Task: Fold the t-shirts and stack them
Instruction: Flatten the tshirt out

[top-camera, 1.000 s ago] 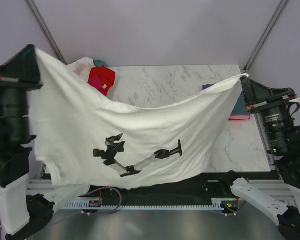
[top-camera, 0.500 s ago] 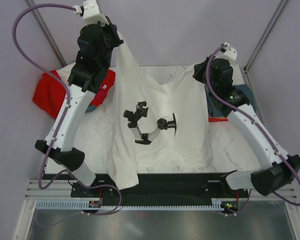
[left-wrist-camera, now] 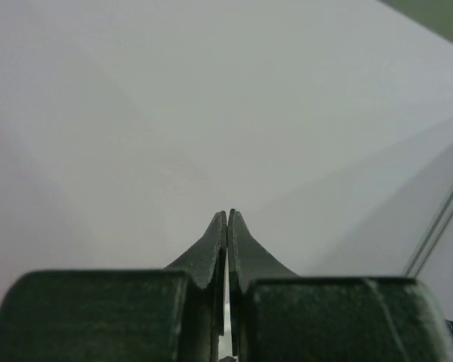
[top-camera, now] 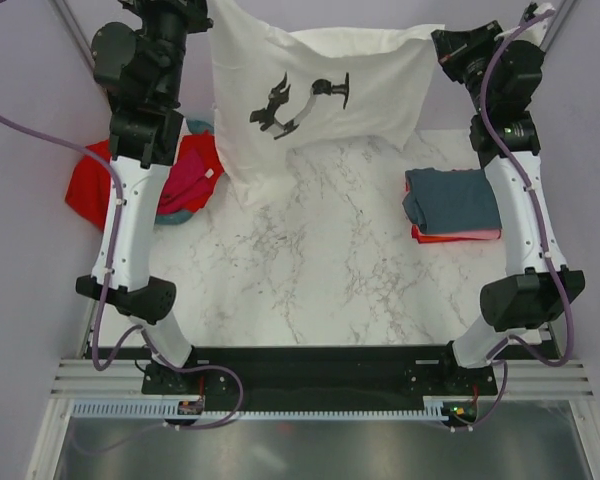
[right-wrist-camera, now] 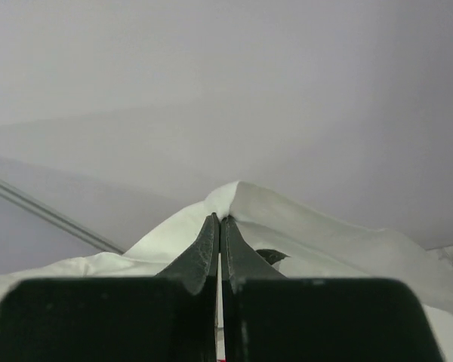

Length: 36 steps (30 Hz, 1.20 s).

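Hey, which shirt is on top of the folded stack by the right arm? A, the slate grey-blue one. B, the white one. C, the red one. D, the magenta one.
A: the slate grey-blue shirt lies on top of that stack, with the edge of a coral pink shirt showing under it; the white t-shirt is held up in the air.

No legible text or numbers, white t-shirt (top-camera: pixel 380 95) carries only a wordless black graphic (top-camera: pixel 300 102)

Bright, soft, even light from above, only faint shadows on the marble worktop (top-camera: pixel 310 270), top view crisp, wrist views kinda mushy around the close-up jaws.
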Available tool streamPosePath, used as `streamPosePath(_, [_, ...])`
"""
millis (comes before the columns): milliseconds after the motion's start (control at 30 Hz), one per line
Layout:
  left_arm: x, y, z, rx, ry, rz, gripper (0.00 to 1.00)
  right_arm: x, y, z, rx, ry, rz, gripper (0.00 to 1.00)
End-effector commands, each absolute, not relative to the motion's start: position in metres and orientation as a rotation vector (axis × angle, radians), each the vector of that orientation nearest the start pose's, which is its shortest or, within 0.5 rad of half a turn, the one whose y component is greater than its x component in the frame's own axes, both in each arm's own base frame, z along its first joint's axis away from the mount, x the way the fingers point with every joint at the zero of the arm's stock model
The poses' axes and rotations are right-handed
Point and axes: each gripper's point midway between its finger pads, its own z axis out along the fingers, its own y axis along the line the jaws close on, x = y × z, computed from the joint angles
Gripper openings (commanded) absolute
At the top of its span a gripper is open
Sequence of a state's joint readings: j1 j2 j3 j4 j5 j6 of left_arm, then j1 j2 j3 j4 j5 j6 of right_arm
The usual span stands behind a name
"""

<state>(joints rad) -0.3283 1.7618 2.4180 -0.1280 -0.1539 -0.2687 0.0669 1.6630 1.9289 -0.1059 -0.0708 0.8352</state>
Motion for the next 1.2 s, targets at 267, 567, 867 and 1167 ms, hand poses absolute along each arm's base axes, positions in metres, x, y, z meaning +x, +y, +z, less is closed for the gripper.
streamPosePath(267, [0.447, -0.156, 0.561, 0.113, 1.183, -0.450, 0.02, 0.522, 0.112, 0.378, 0.426, 1.599, 1.023, 0.00])
streamPosePath(567, [0.384, -0.128, 0.454, 0.041, 1.409, -0.385, 0.02, 0.483, 0.120, 0.236, 0.502, 1.887, 1.027, 0.00])
streamPosePath(867, [0.296, -0.117, 0.305, -0.031, 1.735, -0.508, 0.02, 0.390, 0.098, 0.140, 0.646, 2.113, 0.858, 0.00])
streamPosePath(1167, [0.236, -0.088, 0.223, -0.202, 1.951, -0.466, 0.02, 0.282, 0.074, 0.093, 0.769, 2.193, 0.681, 0.00])
